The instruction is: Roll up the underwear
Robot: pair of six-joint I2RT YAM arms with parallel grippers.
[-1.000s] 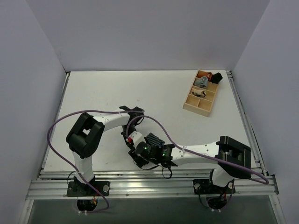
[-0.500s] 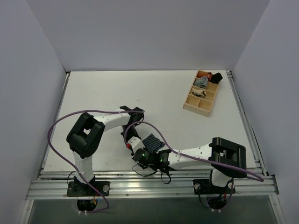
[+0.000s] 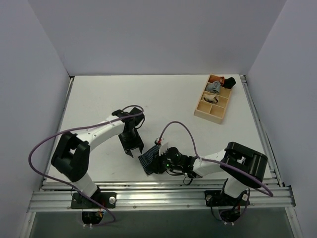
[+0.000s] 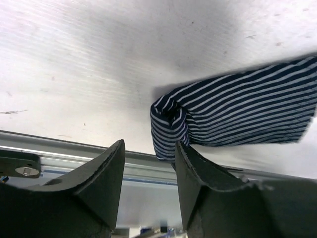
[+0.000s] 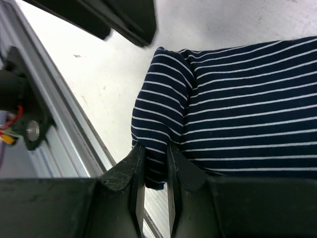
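underwear (image 5: 237, 124) = dark navy w/ thin white stripes. table (image 3: 99, 94) off-white. left gripper (image 4: 149, 148) & right gripper (image 5: 154, 148) both black, arms (image 3: 99, 131) white w/ black joints, cables (image 3: 175, 122) purple. far-right tray (image 3: 208, 118) = light wood.

Open tabletop (image 3: 163, 99) lies behind the underwear (image 3: 147, 161), divided box (image 3: 208, 117) well apart.
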